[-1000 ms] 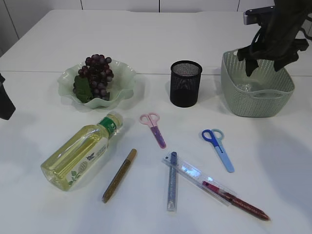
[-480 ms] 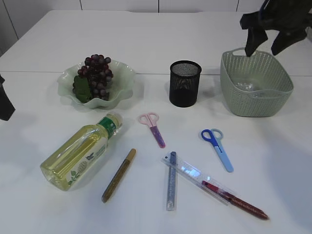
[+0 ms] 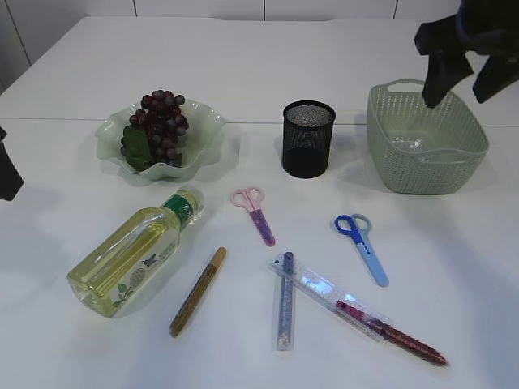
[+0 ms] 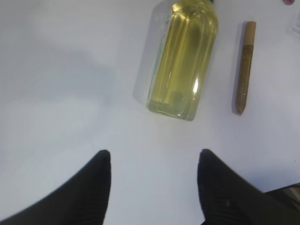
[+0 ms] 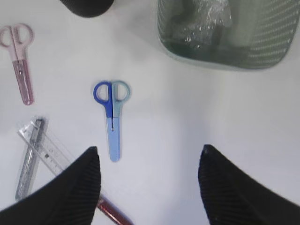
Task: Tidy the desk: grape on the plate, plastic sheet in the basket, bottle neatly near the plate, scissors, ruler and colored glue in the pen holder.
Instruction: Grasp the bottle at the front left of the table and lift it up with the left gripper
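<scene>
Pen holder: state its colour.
Black wire mesh pen holder; the exterior view shows it best.

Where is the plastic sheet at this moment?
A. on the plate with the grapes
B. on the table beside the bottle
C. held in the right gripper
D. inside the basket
D: the crumpled clear plastic sheet lies on the bottom of the basket, and the right gripper is open with nothing in it.

Bare table lies beneath the right gripper's (image 5: 147, 164) spread fingers; blue scissors (image 5: 112, 117) sit just beyond the left finger, the basket (image 5: 187, 51) farther ahead.
</scene>
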Controlling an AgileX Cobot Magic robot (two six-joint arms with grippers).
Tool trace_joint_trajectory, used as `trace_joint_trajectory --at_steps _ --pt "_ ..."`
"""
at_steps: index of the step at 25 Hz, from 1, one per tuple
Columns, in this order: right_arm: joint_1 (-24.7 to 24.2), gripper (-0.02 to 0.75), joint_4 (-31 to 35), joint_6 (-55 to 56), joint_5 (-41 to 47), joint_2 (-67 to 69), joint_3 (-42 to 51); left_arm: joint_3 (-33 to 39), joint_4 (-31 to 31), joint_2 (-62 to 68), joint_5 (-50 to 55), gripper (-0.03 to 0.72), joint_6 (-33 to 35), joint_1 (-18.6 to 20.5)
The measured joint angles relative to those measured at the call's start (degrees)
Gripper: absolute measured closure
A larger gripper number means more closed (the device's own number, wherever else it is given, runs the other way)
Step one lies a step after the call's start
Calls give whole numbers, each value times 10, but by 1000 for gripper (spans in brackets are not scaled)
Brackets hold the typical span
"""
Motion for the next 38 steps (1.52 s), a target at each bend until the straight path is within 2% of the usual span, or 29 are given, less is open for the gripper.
trace_joint_trajectory --at_steps 13,18,24,28,32,35,38 --pt "3 227 -6 2 0 -194 234 0 -2 0 -36 263 3 0" --pt "3 227 -10 2 1 -247 281 0 -42 14 -36 263 73 -3" --pt "3 227 -10 2 1 -256 286 0 -53 77 -36 263 87 -52" --pt "3 227 -10 2 1 -256 286 -26 -33 132 -35 261 79 -97" --pt "3 227 -10 2 1 -256 286 -68 14 191 -28 195 53 -113" --pt "3 227 -10 2 1 -256 286 -94 24 226 -17 111 51 -113" --pt "3 227 -10 2 1 -256 286 -116 25 251 -14 84 51 -113"
